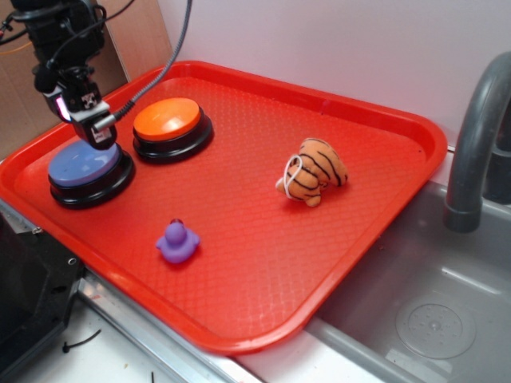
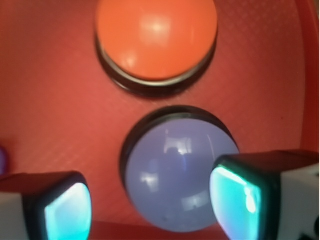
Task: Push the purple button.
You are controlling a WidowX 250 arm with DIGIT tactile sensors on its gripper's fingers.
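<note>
Fingers [image 2: 150,205] were spread apart and empty, with the big round lavender-blue plastic button on its black base [image 2: 177,175] right beneath and between them, so honestly the main risk looked like a lopsided press: one finger catching the dome's edge and skidding off toward the matching round orange-topped button [image 2: 156,37] just beyond. The wrist view showed that spread and the off-centre line-up; only the exterior view showed how low the fingers sat, almost touching the dome on the red textured plastic tray [image 1: 375,207].
</note>
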